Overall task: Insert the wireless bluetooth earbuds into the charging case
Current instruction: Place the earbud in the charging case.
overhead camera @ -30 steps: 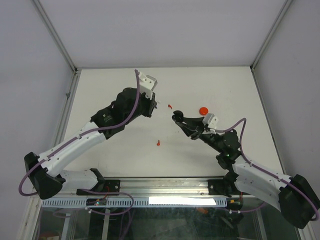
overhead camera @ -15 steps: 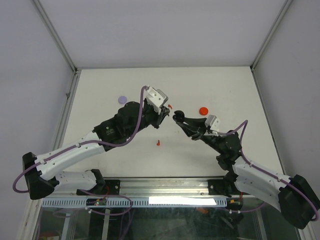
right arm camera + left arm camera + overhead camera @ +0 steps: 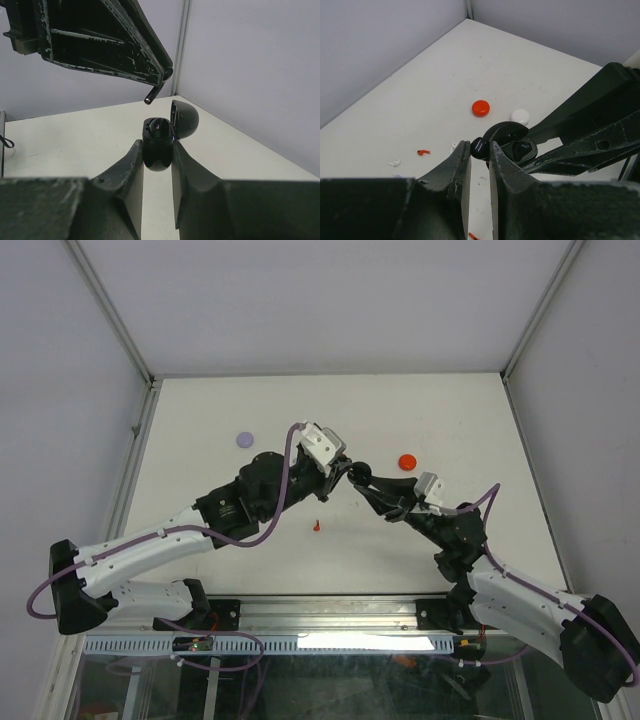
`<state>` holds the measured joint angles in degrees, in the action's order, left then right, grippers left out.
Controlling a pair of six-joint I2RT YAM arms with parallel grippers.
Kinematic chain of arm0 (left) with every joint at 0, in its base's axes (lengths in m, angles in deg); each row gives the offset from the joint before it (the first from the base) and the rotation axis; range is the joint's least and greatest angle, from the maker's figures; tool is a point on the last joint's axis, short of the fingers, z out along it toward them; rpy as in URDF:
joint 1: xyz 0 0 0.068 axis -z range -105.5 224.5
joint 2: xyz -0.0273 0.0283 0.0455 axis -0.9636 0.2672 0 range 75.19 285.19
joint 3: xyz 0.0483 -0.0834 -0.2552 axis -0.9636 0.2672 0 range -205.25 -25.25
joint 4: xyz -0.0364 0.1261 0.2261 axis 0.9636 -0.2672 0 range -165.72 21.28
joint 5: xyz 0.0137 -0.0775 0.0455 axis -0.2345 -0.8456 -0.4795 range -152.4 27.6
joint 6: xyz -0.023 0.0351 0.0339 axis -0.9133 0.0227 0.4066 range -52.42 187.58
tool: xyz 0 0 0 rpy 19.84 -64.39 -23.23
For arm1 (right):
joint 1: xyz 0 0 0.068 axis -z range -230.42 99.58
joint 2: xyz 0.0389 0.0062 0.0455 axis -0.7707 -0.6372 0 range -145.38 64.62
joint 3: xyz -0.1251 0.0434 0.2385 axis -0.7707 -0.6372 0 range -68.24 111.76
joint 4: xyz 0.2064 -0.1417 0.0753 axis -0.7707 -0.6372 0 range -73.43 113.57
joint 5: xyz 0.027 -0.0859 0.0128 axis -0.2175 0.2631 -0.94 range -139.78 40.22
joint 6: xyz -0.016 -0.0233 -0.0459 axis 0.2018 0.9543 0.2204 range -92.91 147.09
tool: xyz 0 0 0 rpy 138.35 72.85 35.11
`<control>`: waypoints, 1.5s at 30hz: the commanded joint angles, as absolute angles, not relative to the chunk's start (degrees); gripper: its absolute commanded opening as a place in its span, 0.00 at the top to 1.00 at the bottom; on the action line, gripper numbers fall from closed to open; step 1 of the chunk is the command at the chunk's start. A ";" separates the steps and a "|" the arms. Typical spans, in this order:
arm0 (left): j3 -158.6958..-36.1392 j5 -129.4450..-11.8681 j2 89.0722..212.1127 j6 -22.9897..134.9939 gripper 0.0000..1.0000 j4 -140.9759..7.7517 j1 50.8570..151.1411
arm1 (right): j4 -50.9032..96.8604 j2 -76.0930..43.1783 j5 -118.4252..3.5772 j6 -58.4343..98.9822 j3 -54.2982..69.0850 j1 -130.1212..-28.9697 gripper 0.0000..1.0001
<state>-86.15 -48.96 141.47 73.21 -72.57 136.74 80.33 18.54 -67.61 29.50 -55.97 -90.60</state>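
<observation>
In the left wrist view my left gripper (image 3: 480,150) is shut on a small black earbud (image 3: 480,147) at its fingertips. Right beside it, the black charging case (image 3: 506,136) stands open, with another black earbud (image 3: 524,148) seated inside. My right gripper (image 3: 158,152) is shut on that case (image 3: 158,142), whose lid (image 3: 184,119) is flipped back. From this side the held earbud (image 3: 152,96) hangs just above the case mouth. Seen from the top camera, the left gripper (image 3: 338,474) and right gripper (image 3: 358,478) meet tip to tip above mid-table.
A red round case (image 3: 406,461) lies right of the grippers and a lavender one (image 3: 245,439) to the left. A red earbud (image 3: 317,528) lies nearer the bases. The left wrist view also holds a white case (image 3: 520,116), a red earbud (image 3: 423,152) and a white earbud (image 3: 394,163).
My left arm has swung right and a little back with the black earbud until its tips reach the open case. The lavender case came into sight. The right arm barely moved.
</observation>
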 commanded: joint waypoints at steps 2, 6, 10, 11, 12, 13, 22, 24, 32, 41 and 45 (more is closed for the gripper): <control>-85.63 -48.53 141.76 74.70 0.82 -67.71 137.94 | 83.50 19.39 -67.59 28.78 -55.79 -90.86 1.00; -85.37 -47.67 142.22 75.24 0.82 -67.44 138.62 | 83.68 19.54 -67.49 28.46 -55.81 -90.86 1.00; -84.99 -46.16 142.92 76.00 0.83 -67.18 139.27 | 83.95 19.89 -67.70 28.06 -55.78 -90.90 1.00; -84.95 -45.66 143.02 76.10 0.83 -67.06 139.45 | 83.85 20.07 -67.71 27.99 -55.76 -90.85 1.00; -84.91 -45.15 143.22 76.37 0.83 -66.91 139.71 | 83.84 20.21 -67.71 28.01 -55.71 -90.85 1.00; -84.81 -44.67 143.39 76.63 0.83 -66.80 139.98 | 83.82 20.31 -67.77 28.04 -55.70 -90.89 1.00; -84.25 -42.16 143.89 77.95 0.83 -65.30 141.88 | 83.63 20.60 -67.73 27.93 -55.75 -90.85 1.00; -83.87 -41.82 143.84 78.56 0.83 -64.95 142.46 | 83.67 20.72 -67.53 27.88 -55.75 -90.85 1.00; -82.25 -41.66 142.66 80.11 0.82 -64.38 144.14 | 82.61 21.34 -66.22 27.66 -55.33 -90.85 1.00; -81.18 -43.97 141.89 80.94 0.78 -64.02 145.14 | 81.48 21.82 -65.52 27.53 -54.96 -90.88 1.00; -80.89 -44.47 141.72 80.31 0.77 -63.99 145.19 | 81.50 21.75 -65.50 27.47 -54.80 -90.85 1.00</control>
